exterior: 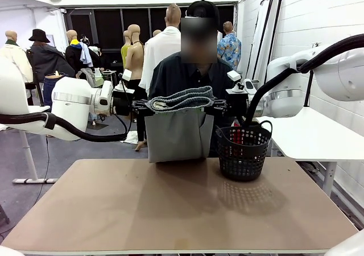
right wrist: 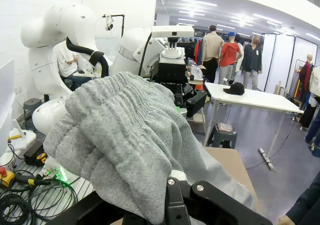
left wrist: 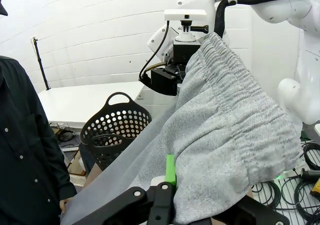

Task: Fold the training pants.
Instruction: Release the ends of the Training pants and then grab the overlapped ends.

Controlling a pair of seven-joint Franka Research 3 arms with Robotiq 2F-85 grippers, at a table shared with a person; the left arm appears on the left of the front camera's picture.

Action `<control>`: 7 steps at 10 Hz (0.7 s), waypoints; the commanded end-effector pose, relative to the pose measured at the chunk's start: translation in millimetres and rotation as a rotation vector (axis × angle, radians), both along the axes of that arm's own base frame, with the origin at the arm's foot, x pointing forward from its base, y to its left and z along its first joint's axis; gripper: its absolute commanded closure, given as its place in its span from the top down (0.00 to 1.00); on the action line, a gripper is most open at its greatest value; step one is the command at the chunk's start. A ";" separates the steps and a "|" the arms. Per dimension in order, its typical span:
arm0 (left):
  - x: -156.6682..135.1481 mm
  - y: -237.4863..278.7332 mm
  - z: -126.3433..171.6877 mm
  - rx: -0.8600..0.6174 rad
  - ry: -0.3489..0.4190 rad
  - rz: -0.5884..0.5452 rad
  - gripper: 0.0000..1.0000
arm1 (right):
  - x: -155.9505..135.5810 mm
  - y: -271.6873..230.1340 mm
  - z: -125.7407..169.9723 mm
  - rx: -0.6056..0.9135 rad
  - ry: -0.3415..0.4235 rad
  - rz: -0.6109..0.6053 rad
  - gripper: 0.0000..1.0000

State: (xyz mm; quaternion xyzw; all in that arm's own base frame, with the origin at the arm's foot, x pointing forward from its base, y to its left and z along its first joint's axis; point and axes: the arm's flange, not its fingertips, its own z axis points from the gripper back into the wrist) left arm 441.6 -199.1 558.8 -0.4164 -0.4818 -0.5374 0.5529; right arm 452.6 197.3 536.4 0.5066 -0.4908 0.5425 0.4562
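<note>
Both arms up at the table's (exterior: 170,210) far edge; left gripper (exterior: 140,105) & right gripper (exterior: 220,105) each clamped on the gathered waistband of the training pants (exterior: 177,135), one at either end; wrist views show grey jersey pinched between each gripper's fingers. Pants hang in the air btwn the grippers, in front of the person (exterior: 170,71), just beside the black mesh basket (exterior: 243,151); lower hem reaches about the table's far edge, can't tell if it touches.

Progress, my read: early-to-mid; garment is picked up & spread by the waist; hanging part looks short & boxy, so prob. already doubled once, not certain. Nothing lies folded on the tabletop yet; left to do: lay it down, fold over, let go.

Writing/brands: none legible; pants plain, no logo or label; nothing readable on basket or arms.
</note>
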 end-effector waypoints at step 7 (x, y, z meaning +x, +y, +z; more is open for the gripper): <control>-3.6 1.6 2.0 -0.022 -0.003 0.010 0.00 | -1.9 0.6 2.2 0.007 -0.010 0.007 0.00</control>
